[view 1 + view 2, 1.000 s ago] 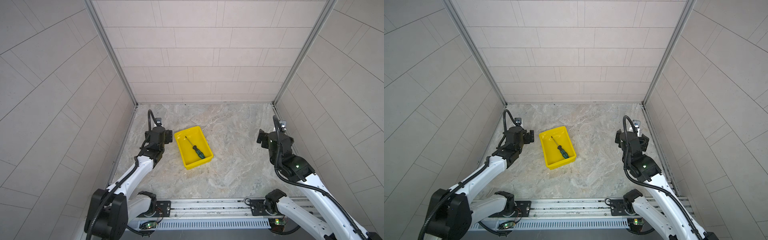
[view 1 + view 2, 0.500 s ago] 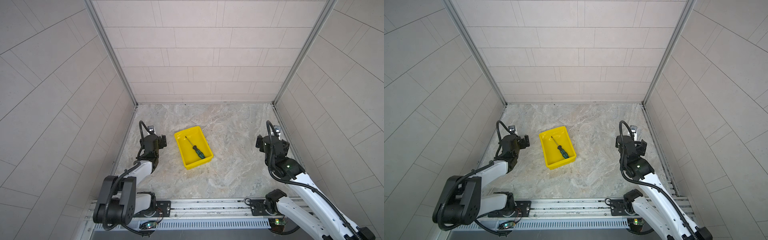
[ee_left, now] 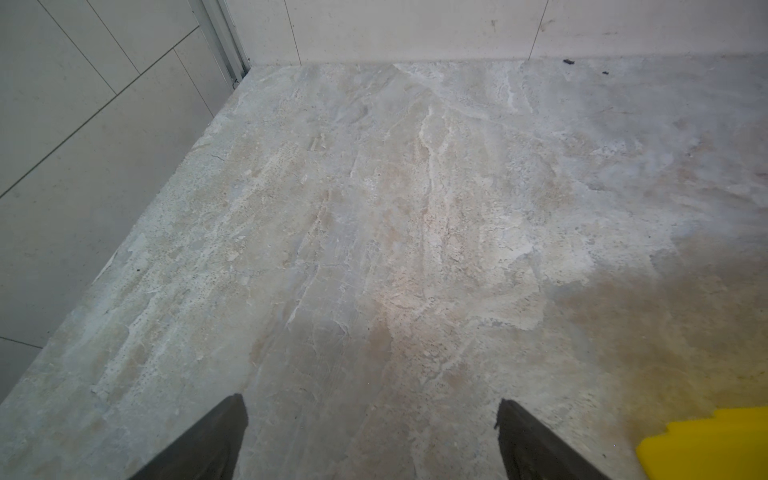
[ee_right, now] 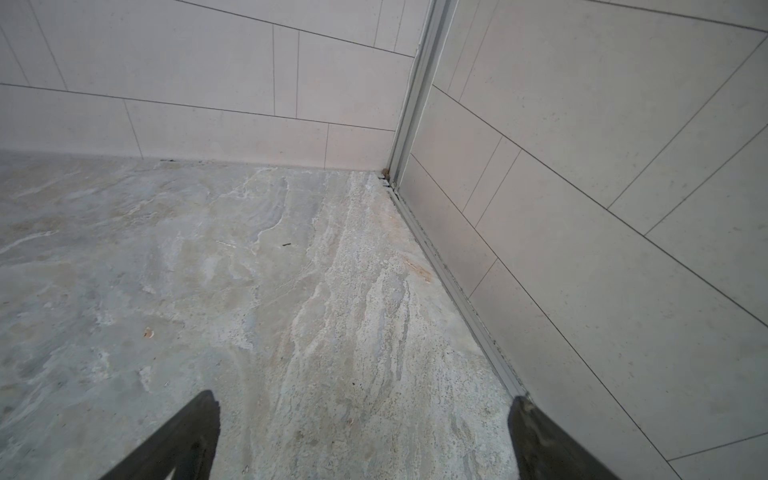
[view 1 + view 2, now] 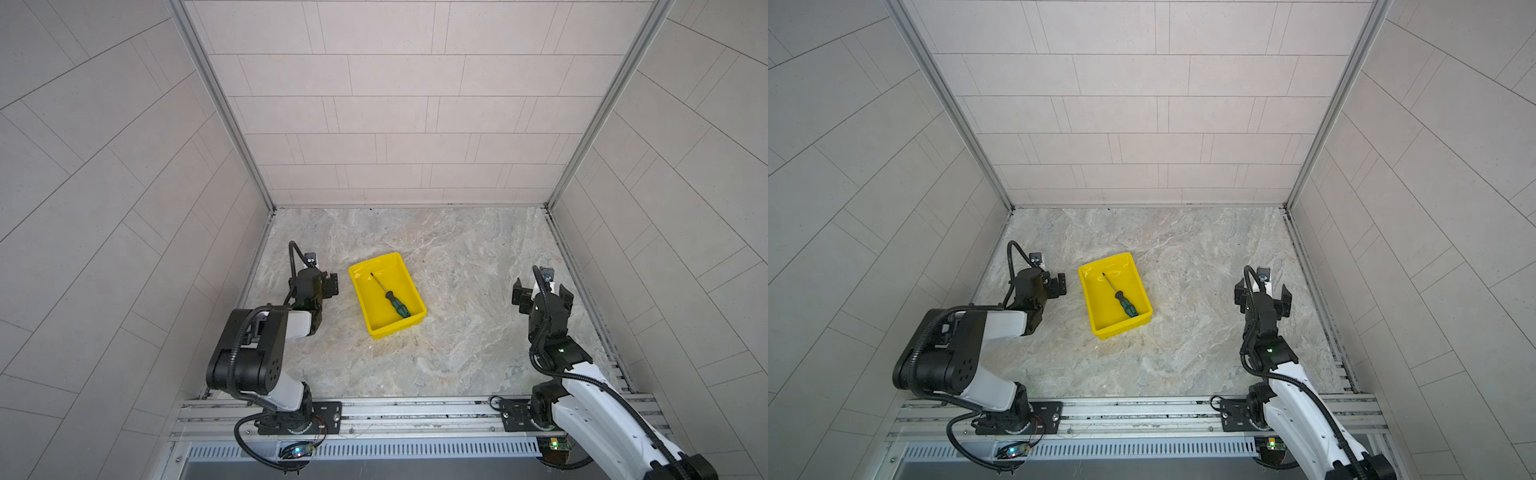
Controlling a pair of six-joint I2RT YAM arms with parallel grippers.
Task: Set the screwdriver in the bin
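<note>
One bin (image 5: 368, 305) and one screwdriver (image 5: 390, 295) lie on the stone-patterned tabletop (image 5: 457, 266) in a top view. The screwdriver is inside the bin, flat on its floor, slanting from the far left corner toward the near right wall. The bin sits left of the middle, turned a little against the table's edges, with bare surface on all four sides (widest to its right). Of the two arms, the left gripper (image 5: 333, 286) is just beside the bin's left rim without touching it. The right gripper (image 5: 541, 291) is well apart from the bin, near the right wall (image 5: 665, 270).

In a top view the same layout shows: bin (image 5: 1100, 307), screwdriver (image 5: 1120, 296), and a metal rail (image 5: 1142, 409) along the near edge. The right gripper (image 5: 1262, 293) has its two fingers spread wide around nothing.

In the left wrist view two dark fingers (image 3: 208, 444) stand far apart, with only tabletop between them, so the left gripper (image 3: 370, 399) grips nothing. One yellow corner of the bin (image 3: 706, 444) shows beyond one finger, with a strip of table between them. Open table runs on to the side and back walls.

In the right wrist view the two fingers (image 4: 191, 436) are likewise spread, and the right gripper (image 4: 363, 397) carries nothing. One fingertip sits close to the metal strip (image 4: 457, 291) at the wall's foot, and the table lies open on the other side.
</note>
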